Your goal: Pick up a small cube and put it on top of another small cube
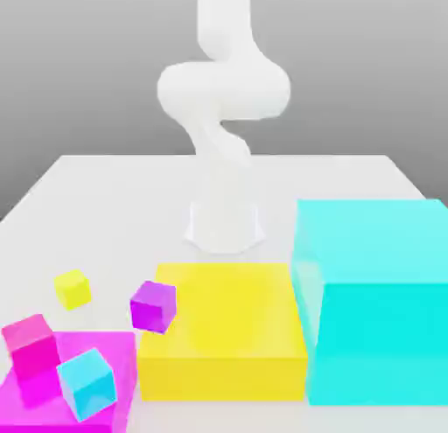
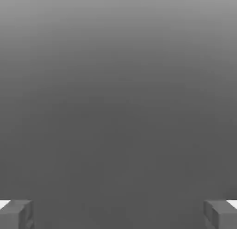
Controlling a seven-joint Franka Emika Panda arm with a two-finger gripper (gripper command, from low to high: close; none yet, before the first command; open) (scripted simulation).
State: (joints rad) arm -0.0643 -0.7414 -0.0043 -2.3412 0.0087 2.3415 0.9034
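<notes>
Small cubes sit at the table's [image 1: 105, 191] 7 o'clock corner: yellow cube [image 1: 73, 289] on the table, purple cube [image 1: 153, 306] on the left edge of the big yellow block, pink cube [image 1: 31, 344] and cyan cube [image 1: 87, 384] on the magenta slab [image 1: 118, 352]. My gripper [image 2: 118, 214] is spread wide, fingers [image 2: 16, 214] holding nothing, facing blank grey.

Arm [image 1: 223, 99]: plain glossy white all over, smooth rounded tube links, bulbous joint housings, no cables, screws or markings visible. Round white base [image 1: 225, 226] flares slightly where it meets the white table [image 1: 105, 195]. In the hand view, fingertips [image 2: 16, 214] are grey blocky pads with squared edges and a white patch on the outer upper corner of each.
</notes>
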